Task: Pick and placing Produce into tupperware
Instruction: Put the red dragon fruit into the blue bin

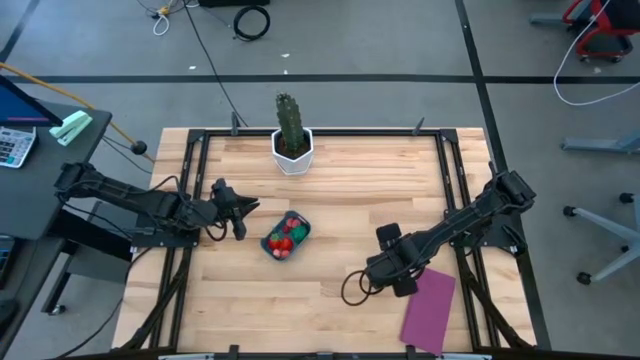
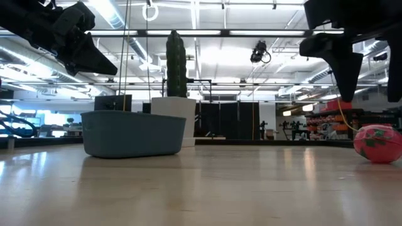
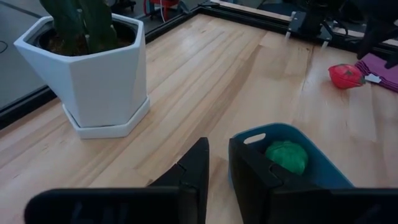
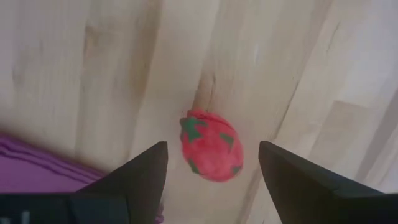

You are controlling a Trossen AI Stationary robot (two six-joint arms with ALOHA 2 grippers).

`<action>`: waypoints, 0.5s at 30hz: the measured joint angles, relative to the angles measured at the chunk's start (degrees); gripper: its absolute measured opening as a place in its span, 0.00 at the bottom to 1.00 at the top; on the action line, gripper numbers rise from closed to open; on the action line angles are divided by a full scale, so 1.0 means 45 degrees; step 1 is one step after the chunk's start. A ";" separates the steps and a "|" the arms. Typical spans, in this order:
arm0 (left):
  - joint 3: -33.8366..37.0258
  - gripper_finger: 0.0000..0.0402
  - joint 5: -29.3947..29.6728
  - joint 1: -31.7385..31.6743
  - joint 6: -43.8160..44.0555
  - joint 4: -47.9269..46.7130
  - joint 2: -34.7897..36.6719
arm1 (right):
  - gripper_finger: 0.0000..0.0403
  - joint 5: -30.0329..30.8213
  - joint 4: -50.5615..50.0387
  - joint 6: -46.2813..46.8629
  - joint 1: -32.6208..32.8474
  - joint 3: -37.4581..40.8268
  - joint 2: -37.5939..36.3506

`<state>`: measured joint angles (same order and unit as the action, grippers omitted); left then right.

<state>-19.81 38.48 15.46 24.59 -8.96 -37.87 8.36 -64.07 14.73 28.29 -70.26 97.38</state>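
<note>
Produce is mostly sitting in the tupperware (image 1: 286, 236) mid-table; one red-and-green piece (image 4: 209, 145) is lying loose by the purple mat (image 1: 429, 308). The right gripper (image 4: 211, 171) is hovering over it, jaws apart; the left gripper (image 3: 217, 163), nearly closed, is waiting beside the tupperware

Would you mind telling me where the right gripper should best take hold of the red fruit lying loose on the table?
Across its rounded middle, from straight above. The red fruit lies alone on the bare table, with the open right gripper already above it, a finger on each side.
</note>
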 joint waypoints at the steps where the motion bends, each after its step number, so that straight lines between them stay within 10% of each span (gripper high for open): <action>1: 0.0000 0.17 0.0001 0.0000 -0.0002 0.0006 0.0001 | 0.65 -0.0068 0.0000 -0.0065 0.0010 0.0000 0.0000; 15: 0.0000 0.17 0.0005 0.0000 0.0396 -0.0219 0.0003 | 0.74 -0.0822 0.0253 -0.0526 -0.0009 0.0494 0.0092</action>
<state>-19.81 38.50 15.46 26.37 -9.94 -37.85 4.66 -62.93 12.36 28.25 -68.03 97.80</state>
